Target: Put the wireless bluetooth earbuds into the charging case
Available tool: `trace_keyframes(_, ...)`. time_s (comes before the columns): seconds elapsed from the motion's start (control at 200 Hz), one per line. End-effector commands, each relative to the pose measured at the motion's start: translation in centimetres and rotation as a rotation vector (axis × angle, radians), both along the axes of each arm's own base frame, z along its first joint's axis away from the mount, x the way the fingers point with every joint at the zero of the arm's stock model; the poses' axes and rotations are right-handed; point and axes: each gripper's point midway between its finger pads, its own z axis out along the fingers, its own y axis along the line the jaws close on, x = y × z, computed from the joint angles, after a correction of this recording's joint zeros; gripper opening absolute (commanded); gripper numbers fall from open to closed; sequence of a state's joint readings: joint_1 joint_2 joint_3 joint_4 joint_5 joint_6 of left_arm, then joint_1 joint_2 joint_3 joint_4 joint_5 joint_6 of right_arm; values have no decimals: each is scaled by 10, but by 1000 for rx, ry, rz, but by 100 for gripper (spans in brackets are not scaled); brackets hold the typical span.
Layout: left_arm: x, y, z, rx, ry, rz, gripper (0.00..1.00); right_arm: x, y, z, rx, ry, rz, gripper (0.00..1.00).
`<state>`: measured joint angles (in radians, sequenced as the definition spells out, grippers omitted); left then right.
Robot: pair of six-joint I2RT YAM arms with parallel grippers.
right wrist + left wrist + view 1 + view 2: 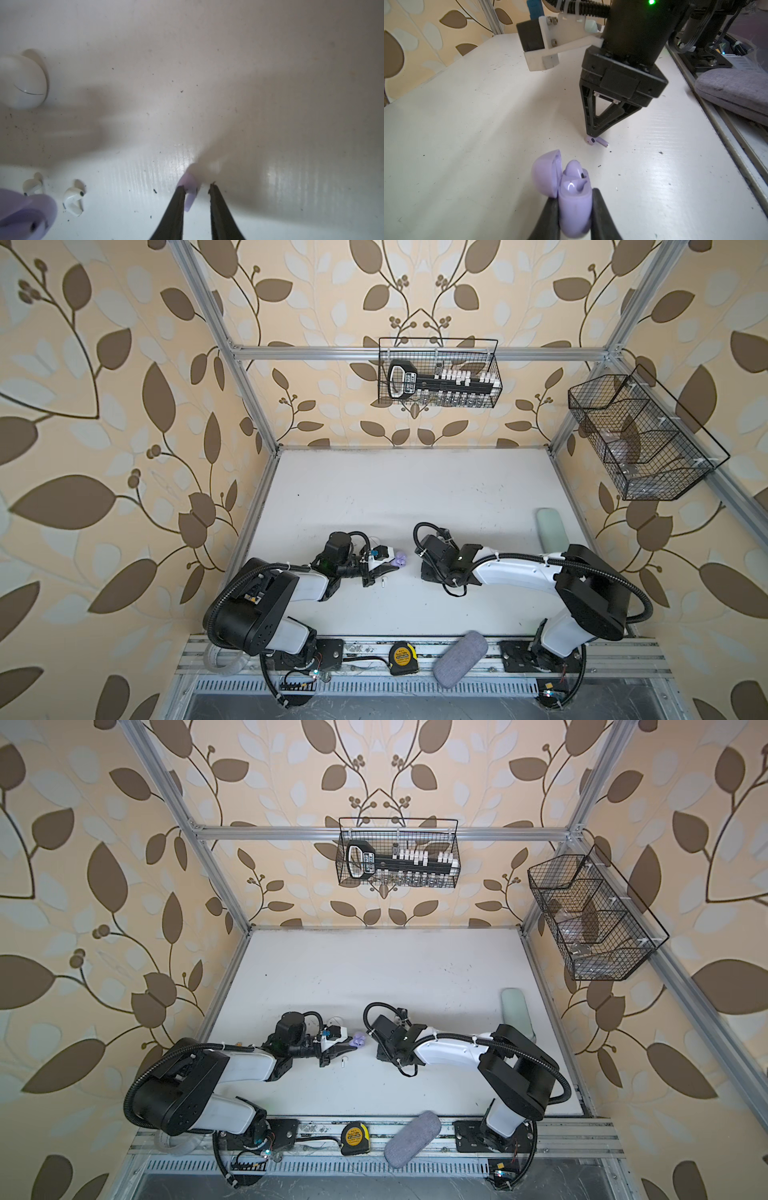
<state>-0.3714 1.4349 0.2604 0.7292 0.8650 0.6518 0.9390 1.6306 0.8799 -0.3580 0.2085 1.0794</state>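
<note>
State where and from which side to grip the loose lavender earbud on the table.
Probably its stem, near the head, from straight above: the lavender earbud lies flat on the table, so fingers can straddle the thin stem and close across it.

The glossy white surface [415,497], flecked with dark specks, carries a tiny pale lavender stemmed earbud [596,142] lying flat. A white stemmed earbud [72,199] lies near a second white stemmed earbud [33,185]. A round white puck-like case [22,83] also rests there, with a pale green oblong case [550,526] at the right edge.
</note>
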Motion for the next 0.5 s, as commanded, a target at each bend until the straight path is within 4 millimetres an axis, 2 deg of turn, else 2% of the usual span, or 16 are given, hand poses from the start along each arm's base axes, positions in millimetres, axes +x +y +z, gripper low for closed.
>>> trace_keyframes(0.0,7,-2,17,-35,-50,-11,0,1,4,0,-13,4,7,24)
trace_keyframes(0.235,7,-1,17,-36,-49,-13,0,0,5,-5,-15,16,9,24)
trace_keyframes(0.495,7,-1,17,-38,-48,-13,0,-1,-1,14,27,-30,-6,26)
